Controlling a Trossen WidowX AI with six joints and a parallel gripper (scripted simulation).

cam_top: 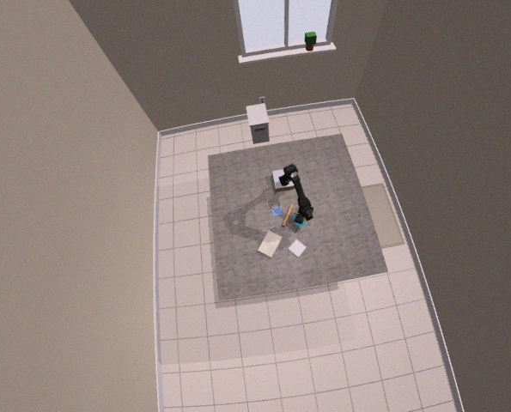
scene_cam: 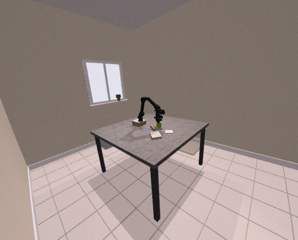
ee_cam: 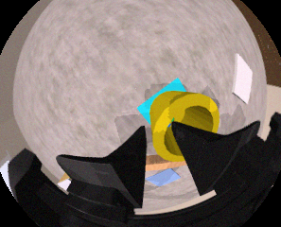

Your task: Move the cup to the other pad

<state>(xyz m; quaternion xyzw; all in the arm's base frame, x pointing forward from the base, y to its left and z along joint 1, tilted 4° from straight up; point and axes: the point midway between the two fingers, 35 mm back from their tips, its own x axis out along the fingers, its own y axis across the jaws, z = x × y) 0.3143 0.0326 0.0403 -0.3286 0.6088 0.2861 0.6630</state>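
- My gripper [ee_cam: 158, 128] and arm are black.
- The cup [ee_cam: 181, 124] between my fingers is yellow.
- The pad [ee_cam: 158, 101] under the cup is cyan.
- The other pad [cam_top: 276, 210], left of the cup, is pale blue.
- The stick [cam_top: 287, 215] between them is orange-brown.
- The table [scene_cam: 169, 147] is mottled grey.
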